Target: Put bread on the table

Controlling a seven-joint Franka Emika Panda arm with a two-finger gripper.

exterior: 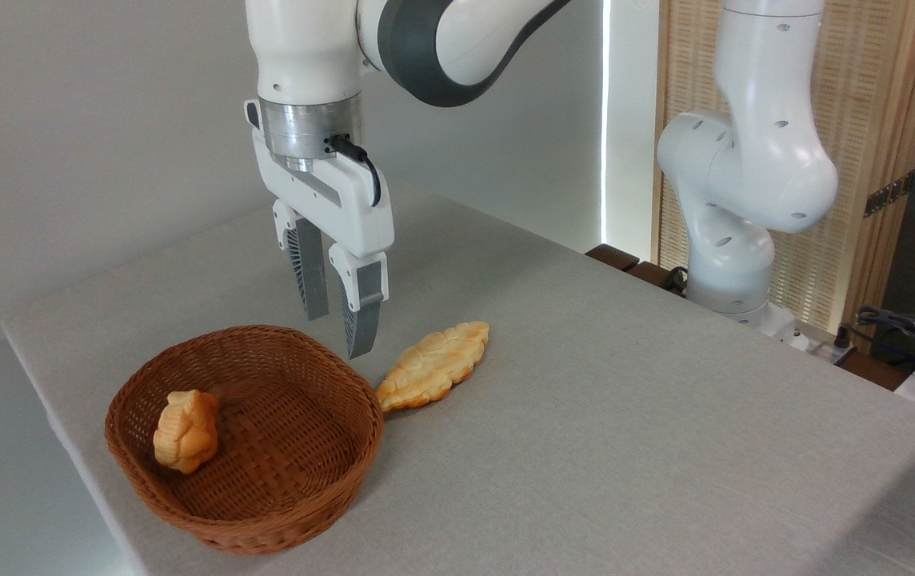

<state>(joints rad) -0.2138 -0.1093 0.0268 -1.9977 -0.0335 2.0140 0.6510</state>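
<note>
We note the gripper [339, 334] hanging empty above the wicker basket's [281, 512] far rim, fingers parted wide. The bread [185, 430], a knotted golden bun, leans against the basket's left inner wall, not yet on the worktop [625, 416]. Risks as we judge them: a descent close to the wall could catch the weave and drag the light basket. The leaf-shaped pastry [433, 366] touching the rim could be mistaken for the target.
</note>
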